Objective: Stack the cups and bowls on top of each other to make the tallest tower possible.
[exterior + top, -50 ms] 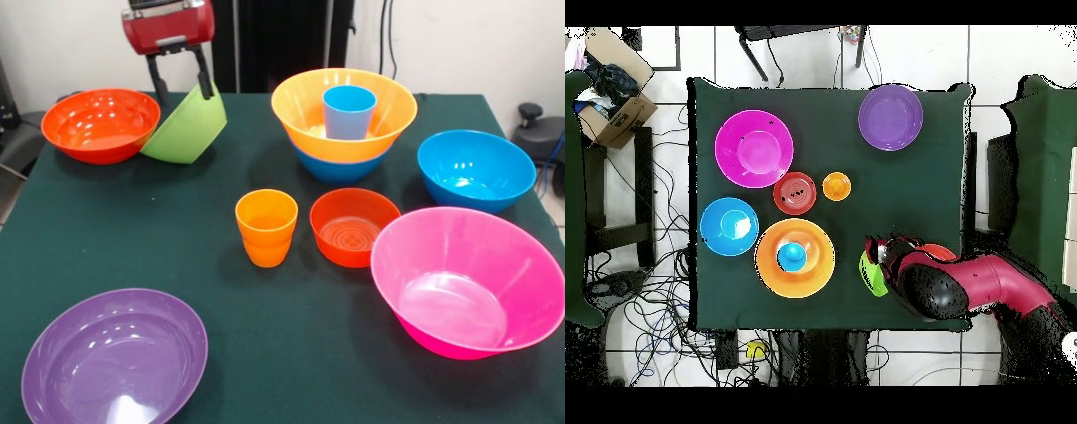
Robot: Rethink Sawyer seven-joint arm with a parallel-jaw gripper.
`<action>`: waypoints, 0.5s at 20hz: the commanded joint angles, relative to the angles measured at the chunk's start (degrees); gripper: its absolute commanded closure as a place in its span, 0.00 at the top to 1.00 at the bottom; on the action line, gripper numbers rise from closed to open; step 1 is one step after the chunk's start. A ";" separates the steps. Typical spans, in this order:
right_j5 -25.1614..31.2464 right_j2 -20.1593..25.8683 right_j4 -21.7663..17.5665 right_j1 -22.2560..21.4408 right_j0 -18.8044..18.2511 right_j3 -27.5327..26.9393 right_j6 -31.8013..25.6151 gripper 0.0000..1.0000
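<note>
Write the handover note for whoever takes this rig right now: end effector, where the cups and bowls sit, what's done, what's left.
End effector: open at the lime green bowl, which is tilted beside the large red-orange bowl.
Done: tower started, with the orange bowl nested in a blue bowl and the light blue cup inside.
Loose on the table: orange cup, small red-orange bowl, second blue bowl, pink bowl, purple bowl.
Left: add the green bowl and all the loose pieces.

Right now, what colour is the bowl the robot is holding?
None, the tool is open; clearest in the front view.
</note>
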 commanded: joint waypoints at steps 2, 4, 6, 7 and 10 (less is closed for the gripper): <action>4.67 2.55 -2.05 0.24 -0.96 1.59 -15.06 1.00; 4.16 2.17 -2.76 0.42 -0.72 1.94 -14.01 1.00; 3.24 2.26 -3.20 1.33 -0.79 2.11 -13.46 1.00; 2.79 2.30 -3.42 1.78 -0.83 2.20 -13.19 1.00; 0.05 2.03 -3.92 3.33 -0.63 2.85 -10.62 1.00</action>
